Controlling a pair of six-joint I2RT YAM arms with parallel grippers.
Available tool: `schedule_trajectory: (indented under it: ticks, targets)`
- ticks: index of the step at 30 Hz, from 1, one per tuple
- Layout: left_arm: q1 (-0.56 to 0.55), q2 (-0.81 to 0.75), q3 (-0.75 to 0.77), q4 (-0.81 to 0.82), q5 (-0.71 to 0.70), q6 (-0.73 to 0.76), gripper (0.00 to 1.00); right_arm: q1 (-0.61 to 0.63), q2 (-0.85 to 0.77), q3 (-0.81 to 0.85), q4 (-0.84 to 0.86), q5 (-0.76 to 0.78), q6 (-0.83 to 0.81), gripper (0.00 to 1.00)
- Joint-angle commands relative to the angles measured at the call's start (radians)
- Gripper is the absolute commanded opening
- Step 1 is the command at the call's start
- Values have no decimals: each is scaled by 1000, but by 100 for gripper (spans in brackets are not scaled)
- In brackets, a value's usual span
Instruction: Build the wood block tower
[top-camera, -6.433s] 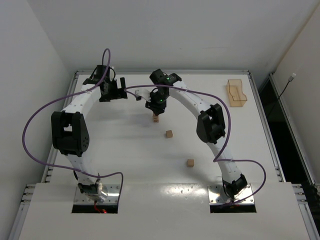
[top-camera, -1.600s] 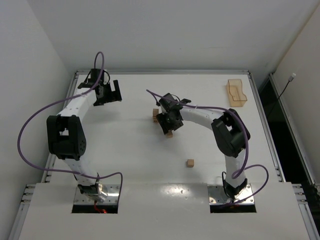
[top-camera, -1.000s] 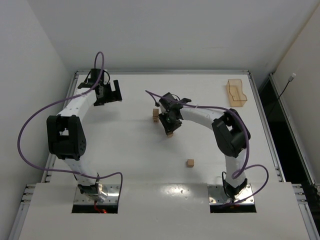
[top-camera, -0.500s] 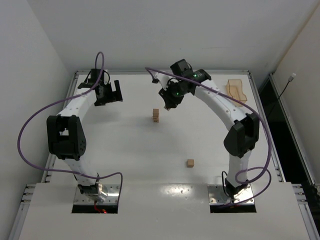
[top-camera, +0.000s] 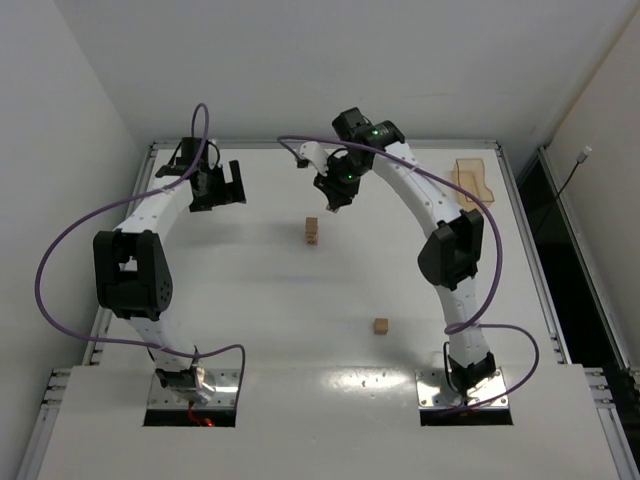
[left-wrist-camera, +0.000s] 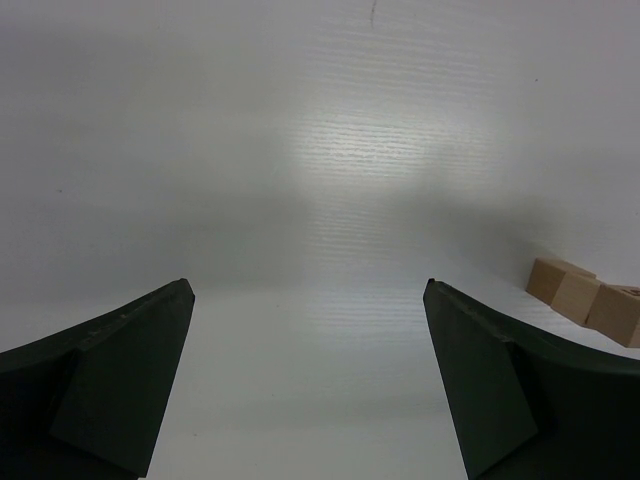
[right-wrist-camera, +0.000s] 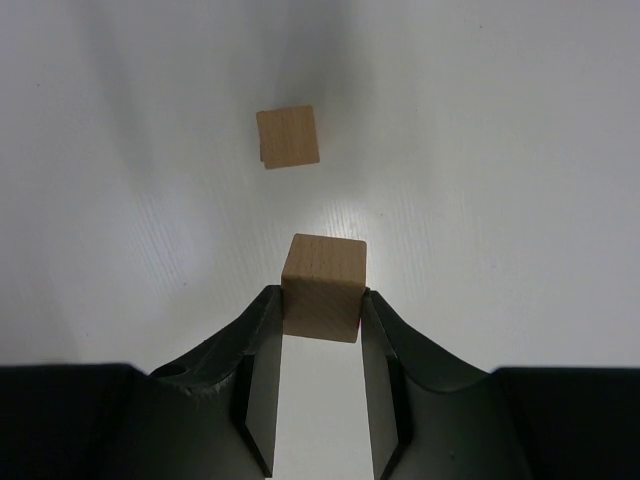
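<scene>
Wood block tower (top-camera: 313, 231) stands on the white table (top-camera: 250, 300) a little left of centre, apparently at least three cubes high, though the count is hard to be sure of.

Starting at the left, the left gripper (top-camera: 225, 186) hangs over the far-left part of the table with its jaws spread wide and nothing between them. It is well apart from the tower and should keep clear of it.

Just right of the tower and farther back, the right gripper (right-wrist-camera: 322, 300) is raised and pinches one cube (right-wrist-camera: 322, 280) by two opposite faces. The cube's front half pokes out past the fingertips.

The step in hand looks like placing this cube on top. In the right wrist view the tower's top face lies ahead of the held cube and slightly to its left, so the cube is not yet above it.

- Centre the cube over that face and square its edges to it.
- Lower it straight down until wood meets wood.
- Open the fingers only a little and lift straight up, since a sideways brush could topple so narrow a column.

Farther right and nearer the bases, a loose cube (top-camera: 380, 325) waits its turn. An orange tray (top-camera: 472, 185) sits at the far right, out of the way.
</scene>
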Motion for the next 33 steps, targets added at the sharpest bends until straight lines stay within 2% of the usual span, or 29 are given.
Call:
schedule_trajectory:
  ticks: [1,7,10,14,22,33]
  targets:
    - [8,-11,16,20,13,5,100,4,-13,51,4,-61,-54,0]
    - [8,-11,7,20,13,5,100,4,-12,19,-28,-45,-63,0]
    - [8,-11,7,20,13,5,100,-22,-21,-117,-74,-35,-91,0]
    - [8,-11,7,20,24,5,100,-81,-39,-246,-50,-25,-91,0]
    - [8,-2,16,20,24,5,100,-128,73,-156,-73,-28,-100,0]
    - [8,-2,16,20,15,5,100,-137,154,-156,2,26,-100,3]
